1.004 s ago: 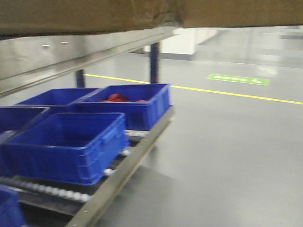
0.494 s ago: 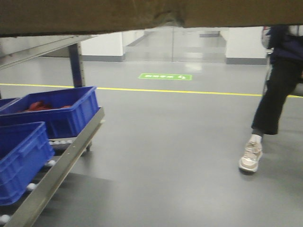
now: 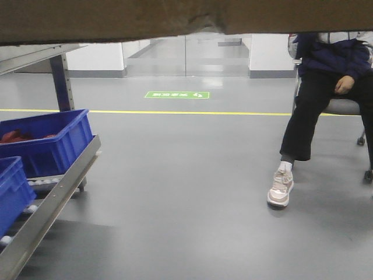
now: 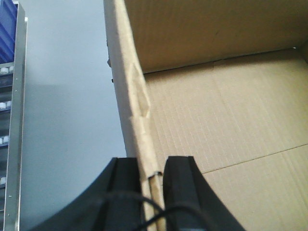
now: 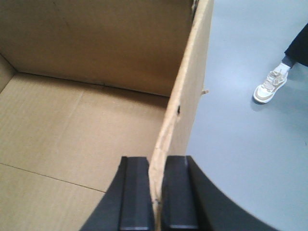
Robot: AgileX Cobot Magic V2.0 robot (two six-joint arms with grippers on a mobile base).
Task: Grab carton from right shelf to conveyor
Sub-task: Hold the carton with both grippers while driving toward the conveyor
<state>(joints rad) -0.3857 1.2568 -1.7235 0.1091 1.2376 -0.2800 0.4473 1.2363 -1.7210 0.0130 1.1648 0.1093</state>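
Soft even light, glare on floor (image 3: 201, 81)

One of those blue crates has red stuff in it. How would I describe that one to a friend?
On the left stands a metal roller rack with a steel front rail. Two blue plastic crates sit on its rollers; yours is the farther crate, nearest the grey upright post. Red items show over its rim, unlike the nearer crate.

front cam: low, fwd, under carton (image 3: 116, 17) | wrist cams: close, down carton walls
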